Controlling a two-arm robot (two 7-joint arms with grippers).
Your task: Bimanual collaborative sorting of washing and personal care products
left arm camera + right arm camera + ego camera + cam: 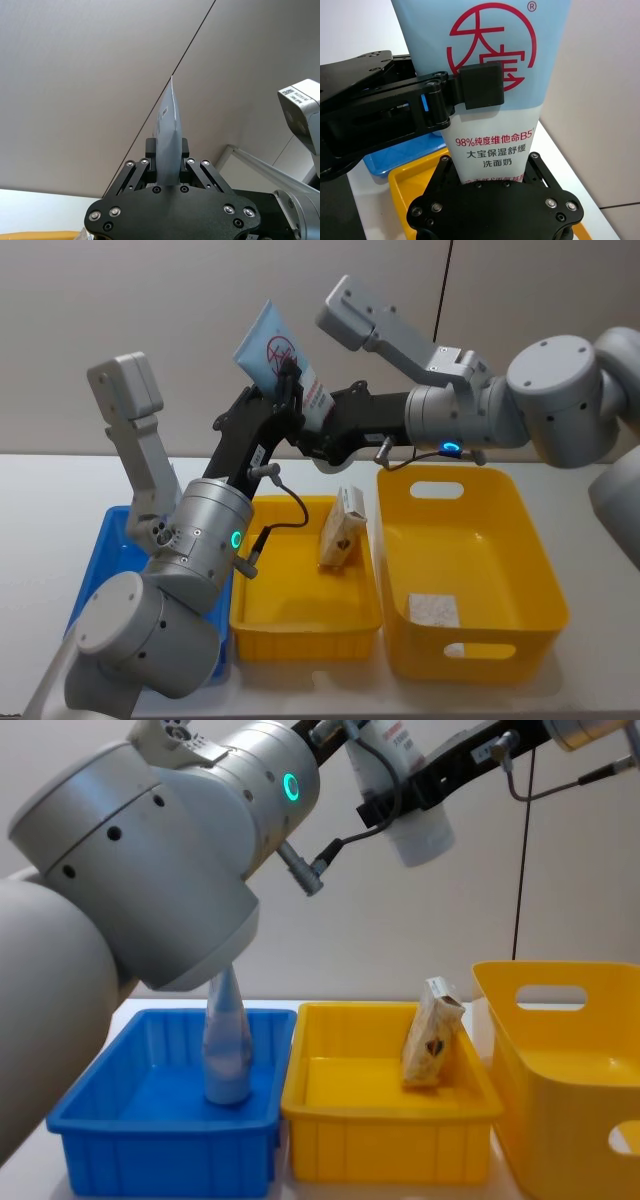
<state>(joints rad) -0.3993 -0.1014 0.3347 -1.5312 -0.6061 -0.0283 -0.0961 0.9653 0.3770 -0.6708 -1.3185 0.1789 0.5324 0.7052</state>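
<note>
— Where's the tube (283,360)?

— Raised above the bins, long axis slanted. My left gripper (285,390) clamps its blue middle; my right gripper (492,172) grips it near the cap.

— Anything one view adds?

— Right wrist shows both grips; chest shows another tube (227,1045) standing in the blue bin (110,1125).

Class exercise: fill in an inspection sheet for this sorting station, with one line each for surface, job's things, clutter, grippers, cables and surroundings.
Surface: pale grey table carrying three bins.
Job's things: pale blue soft tube with red logo held aloft; second pale tube upright in blue plastic bin; tan packet leaning in small yellow bin; white flat item in large yellow bin.
Clutter: nothing seen.
Grippers: left gripper and right gripper both clamp the raised tube.
Cables: black leads on both wrists.
Surroundings: plain wall.
</note>
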